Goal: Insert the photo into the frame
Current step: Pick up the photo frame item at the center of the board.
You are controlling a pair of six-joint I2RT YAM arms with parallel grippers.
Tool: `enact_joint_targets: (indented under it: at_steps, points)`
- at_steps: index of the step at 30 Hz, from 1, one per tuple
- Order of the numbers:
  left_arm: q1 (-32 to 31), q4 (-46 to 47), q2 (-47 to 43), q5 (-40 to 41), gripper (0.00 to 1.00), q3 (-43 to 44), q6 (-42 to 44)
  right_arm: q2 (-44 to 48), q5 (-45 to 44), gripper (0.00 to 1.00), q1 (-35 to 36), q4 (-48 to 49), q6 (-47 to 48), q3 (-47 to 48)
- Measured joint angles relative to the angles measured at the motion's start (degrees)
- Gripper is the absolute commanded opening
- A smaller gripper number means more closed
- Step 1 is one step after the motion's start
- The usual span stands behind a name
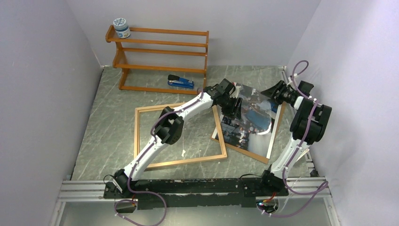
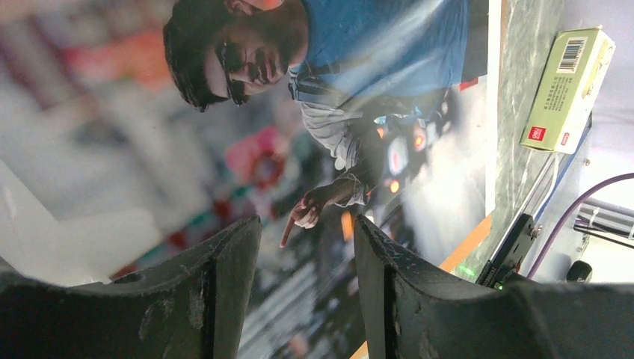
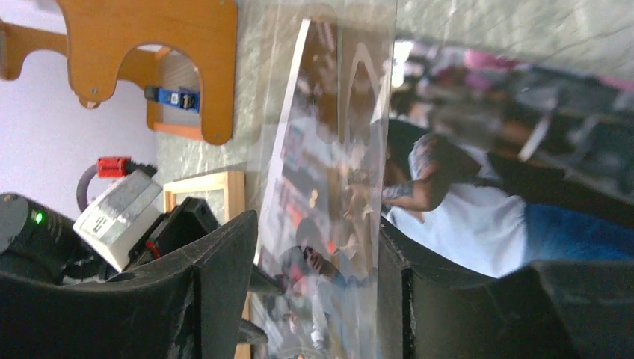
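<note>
Arms from both sides meet over the large, white-edged glossy colour photo (image 1: 251, 125) of two people on a street. It lies on the right of the grey marbled surface (image 1: 113, 122), on top of a flat brown backing board (image 1: 245, 153) whose edges show along its right and near sides. Beside it, towards the middle, the large rectangular frame (image 1: 157, 107) of thin light wood lies flat. Its right rail is close against the board, though I cannot tell whether they overlap.

The left gripper (image 1: 234, 109) has its arm stretched across the frame and hangs over the photo's far left part. Its fingers (image 2: 224, 284) are spread and nothing sits between them. The right gripper (image 1: 274, 92) is at the photo's far right corner, its fingers (image 3: 224, 277) also apart. A clear plastic film's edge runs through the gap; whether it touches them I cannot tell.

At the back stands an orange-brown wooden shelf rack (image 1: 160, 56) with a small white-and-blue jar (image 1: 122, 27) on top and a blue stapler (image 1: 180, 83) at its foot. A green carton (image 2: 568, 90) lies near the photo's edge.
</note>
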State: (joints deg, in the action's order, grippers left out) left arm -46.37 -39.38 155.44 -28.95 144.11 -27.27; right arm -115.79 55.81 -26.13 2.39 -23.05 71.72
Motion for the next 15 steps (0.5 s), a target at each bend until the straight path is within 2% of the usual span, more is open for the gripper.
enact_joint_targets:
  at_steps: [5, 7, 11, 15]
  points:
    - [0.8, 0.0, 0.0, -1.4, 0.57, -0.3, -0.1, 2.2, 0.8, 0.37, 0.9, -1.1, 0.4, -2.4]
    - [1.2, 0.2, 0.0, -2.2, 0.58, -0.5, -0.4, 2.4, 0.8, 0.26, 1.0, -1.4, 0.5, -2.4]
    - [2.2, 0.6, 0.0, -4.5, 0.69, -1.0, -0.2, 3.4, -1.1, 0.0, 1.0, -3.4, 1.2, -2.4]
    - [2.8, 0.5, -1.8, -4.4, 0.77, -2.5, 2.3, 5.3, -4.5, 0.0, 1.3, -8.3, 3.5, -1.1]
